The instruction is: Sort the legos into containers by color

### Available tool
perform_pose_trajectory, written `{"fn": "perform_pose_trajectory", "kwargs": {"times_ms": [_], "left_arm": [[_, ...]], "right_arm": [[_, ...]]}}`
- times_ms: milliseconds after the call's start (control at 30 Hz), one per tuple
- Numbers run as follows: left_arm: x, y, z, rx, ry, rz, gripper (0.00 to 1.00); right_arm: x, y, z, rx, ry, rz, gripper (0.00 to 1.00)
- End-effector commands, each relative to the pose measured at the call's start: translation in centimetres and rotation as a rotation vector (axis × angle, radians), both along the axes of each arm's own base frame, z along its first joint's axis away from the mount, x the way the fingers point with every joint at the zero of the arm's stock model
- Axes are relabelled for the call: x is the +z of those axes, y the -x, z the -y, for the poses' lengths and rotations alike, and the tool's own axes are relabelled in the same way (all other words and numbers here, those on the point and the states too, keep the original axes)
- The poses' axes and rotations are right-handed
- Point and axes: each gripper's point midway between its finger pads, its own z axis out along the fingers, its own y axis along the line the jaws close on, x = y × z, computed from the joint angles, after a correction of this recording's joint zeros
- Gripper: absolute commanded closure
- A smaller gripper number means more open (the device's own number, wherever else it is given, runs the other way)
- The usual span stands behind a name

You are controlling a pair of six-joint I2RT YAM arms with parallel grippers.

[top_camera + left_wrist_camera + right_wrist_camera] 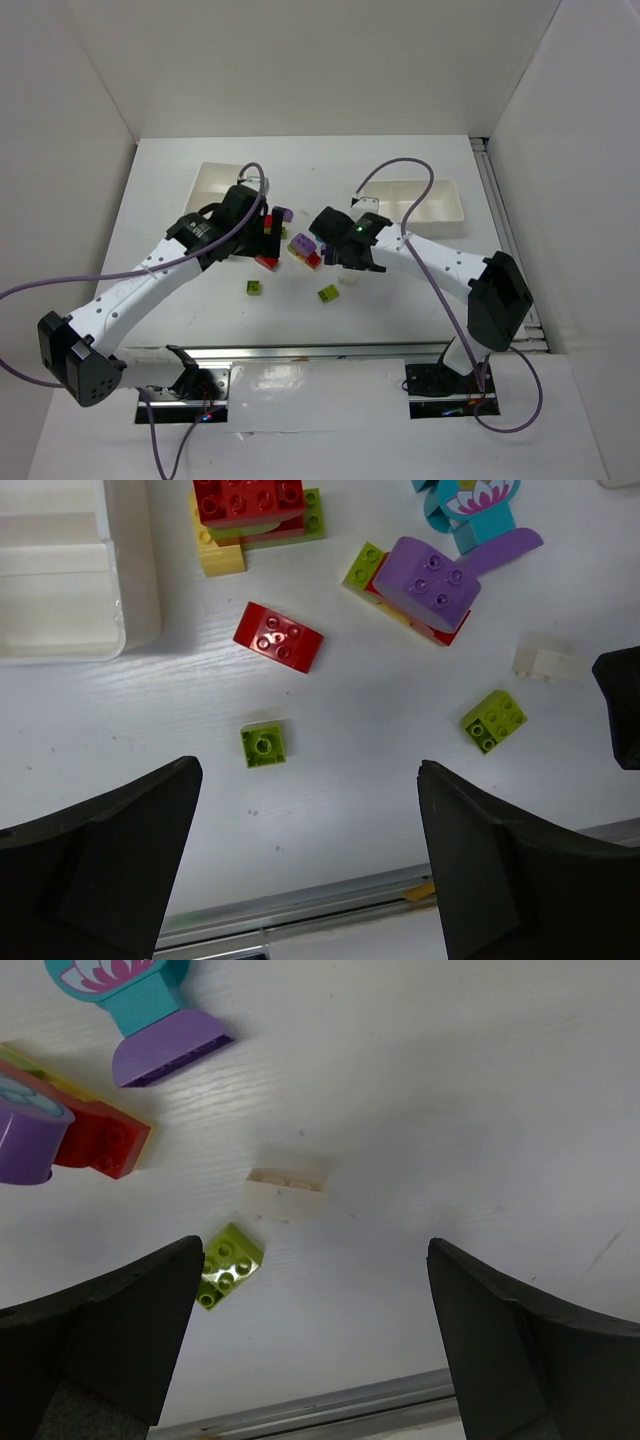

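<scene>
L gripper [307,775]: jaws spread wide, nothing btwn them. A small lime brick [263,745] lies on the table [380,710] just ahead of the gap, nearer the view's left finger [120,850]. A red brick [279,637] sits farther out, w/ a white tray [135,580] to its left.

R gripper [315,1250]: also wide apart, empty. A pale brick [287,1195] lies ahead, approx. centred btwn the fingers; its colour is hard to judge, poss. white. A lime 2x3 [229,1265] sits just beside the view's left fingertip [185,1260]. The second tray [430,205] is at the table's far right.
</scene>
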Motion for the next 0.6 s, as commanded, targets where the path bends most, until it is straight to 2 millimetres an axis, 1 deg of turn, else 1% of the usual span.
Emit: {"fn": "perform_pose_trajectory", "kwargs": {"times_ms": [0,33,67,133,167,200,233,267,333,367,433,467,533,567], "left_arm": [[1.5,-0.2,-0.8,0.049,0.026,0.06,0.0],[1.6,-0.4,-0.7,0.042,0.025,0.068,0.0],[1.9,-0.3,-0.8,0.042,0.031,0.076,0.0],[2.2,-0.1,-0.7,0.035,0.043,0.079,0.0],[2.7,-0.4,-0.5,0.035,0.054,0.093,0.0],[2.6,-0.3,-0.3,0.026,0.062,0.088,0.0],[3.2,-0.7,-0.3,0.035,0.073,0.104,0.0],[3.2,-0.7,-0.3,0.035,0.073,0.104,0.01],[3.3,-1.0,0.0,0.042,0.083,0.106,0.01],[3.3,-1.0,0.0,0.042,0.083,0.106,0.01],[3.4,-1.7,-0.1,0.067,0.072,0.112,0.03],[3.2,-2.1,0.0,0.083,0.073,0.112,0.03],[3.6,-2.6,-0.1,0.099,0.073,0.14,0.03],[3.2,-2.7,0.0,0.099,0.066,0.13,0.03]], "right_arm": [[0.3,0.5,0.4,-0.002,0.047,0.029,0.0],[0.3,0.8,0.1,0.021,0.045,0.035,0.0],[0.7,0.7,-0.7,0.033,0.016,0.058,0.0],[0.6,0.8,-1.0,0.08,-0.005,0.063,0.0],[0.8,1.0,-1.9,0.113,-0.071,0.078,0.0],[0.8,1.1,-2.2,0.179,-0.075,0.079,0.01],[0.9,1.3,-2.6,0.222,-0.099,0.085,0.01],[1.1,1.7,-3.1,0.263,-0.14,0.089,0.03],[0.9,1.9,-2.6,0.315,-0.122,0.08,0.08],[0.5,2.1,-2.4,0.34,-0.129,0.063,0.09],[0.1,2.3,-2.0,0.398,-0.101,0.038,0.09],[-0.9,2.5,-1.5,0.416,-0.087,0.013,0.09],[-1.5,2.5,-1.7,0.464,-0.082,-0.006,0.09],[-2.7,2.6,-1.2,0.466,-0.066,-0.043,0.09]]}}
